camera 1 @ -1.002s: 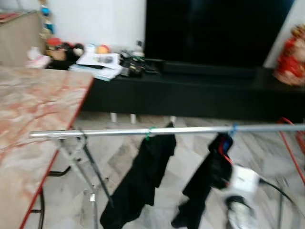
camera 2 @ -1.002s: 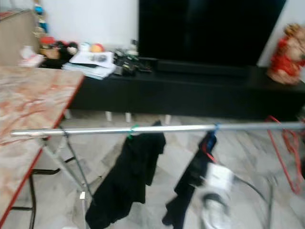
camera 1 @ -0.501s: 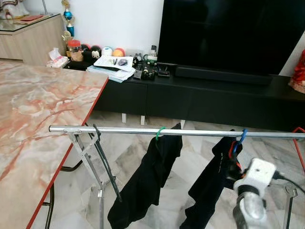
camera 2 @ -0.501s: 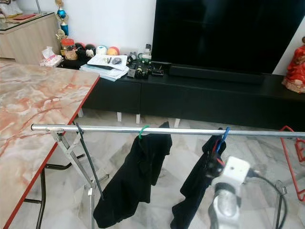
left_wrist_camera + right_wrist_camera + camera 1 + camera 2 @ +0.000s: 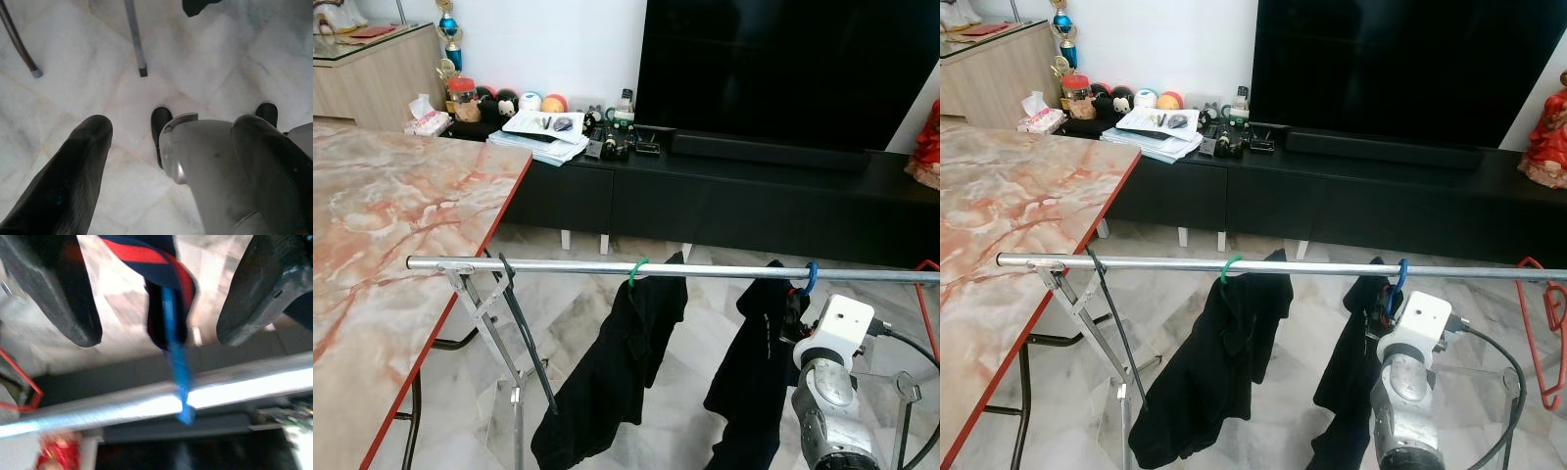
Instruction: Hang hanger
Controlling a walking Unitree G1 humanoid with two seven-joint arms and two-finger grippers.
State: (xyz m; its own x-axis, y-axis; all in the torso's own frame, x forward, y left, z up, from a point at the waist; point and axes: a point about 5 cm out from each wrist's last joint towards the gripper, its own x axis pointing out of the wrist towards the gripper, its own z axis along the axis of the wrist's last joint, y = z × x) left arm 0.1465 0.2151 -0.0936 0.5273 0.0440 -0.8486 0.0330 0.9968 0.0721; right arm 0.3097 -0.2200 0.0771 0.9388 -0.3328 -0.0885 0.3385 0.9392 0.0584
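My left gripper (image 5: 166, 147) hangs idle over the marble floor (image 5: 73, 63), fingers spread. Green hanger (image 5: 637, 271) already on rail (image 5: 558, 265). Blue hanger (image 5: 176, 382) hooked over rail; my right gripper (image 5: 156, 328) just beneath, fingers released either side. Judged: hang done, next pull away. Containers: a red-lidded jar and a tissue box on the cabinet.

1. Left gripper (image 5: 168, 142): two black fingers (image 5: 63, 181), jaws apart, pointing down.
2. Floor (image 5: 78, 63): pale marble tiles.
3. Grey rack leg (image 5: 134, 36), foot on floor.
4. Silver robot limb (image 5: 205, 171).
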